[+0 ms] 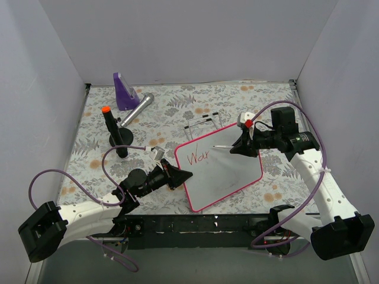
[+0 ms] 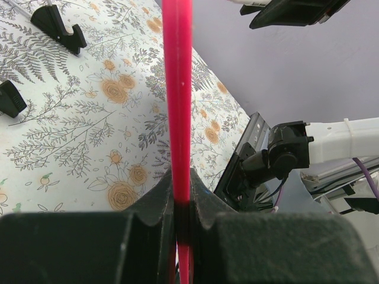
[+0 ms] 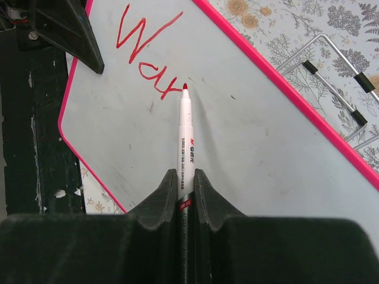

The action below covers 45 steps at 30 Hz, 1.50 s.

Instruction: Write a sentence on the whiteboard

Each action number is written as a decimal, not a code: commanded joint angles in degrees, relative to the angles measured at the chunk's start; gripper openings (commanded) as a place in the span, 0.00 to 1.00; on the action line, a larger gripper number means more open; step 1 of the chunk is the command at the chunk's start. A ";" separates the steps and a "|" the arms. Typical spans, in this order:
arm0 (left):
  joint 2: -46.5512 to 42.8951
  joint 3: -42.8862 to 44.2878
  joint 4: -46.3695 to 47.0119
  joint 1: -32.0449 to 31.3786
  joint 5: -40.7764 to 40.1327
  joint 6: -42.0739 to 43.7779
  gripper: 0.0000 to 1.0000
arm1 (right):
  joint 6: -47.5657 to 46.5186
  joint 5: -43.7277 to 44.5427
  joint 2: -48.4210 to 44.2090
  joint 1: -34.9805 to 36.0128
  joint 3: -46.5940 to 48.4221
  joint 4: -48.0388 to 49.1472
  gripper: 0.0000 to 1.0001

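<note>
Bare whiteboard (image 1: 231, 171) below the lettering (image 1: 198, 157), wire stand (image 3: 312, 67) just behind it, upright black post (image 1: 113, 133) well left

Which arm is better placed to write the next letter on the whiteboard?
Right. The right jaws grip the marker, tip at the end of the red lettering on the whiteboard; the left jaws clamp the frame.

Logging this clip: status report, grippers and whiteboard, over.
Left gripper shut on whiteboard frame. Right gripper shut on marker, tip at the board just past red lettering "War". Rest of board unwritten, nothing blocking the tip.
</note>
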 commanded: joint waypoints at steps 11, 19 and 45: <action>-1.36 0.90 4.31 -0.24 0.79 1.32 0.00 | -0.86 -0.28 1.54 -0.44 0.05 1.00 0.01; -1.80 0.99 3.87 -0.24 0.62 1.49 0.00 | -1.12 0.16 2.60 0.27 -1.80 1.79 0.01; -1.36 0.64 4.66 -0.33 1.06 1.58 0.00 | -1.82 1.30 4.97 1.32 -3.29 1.89 0.01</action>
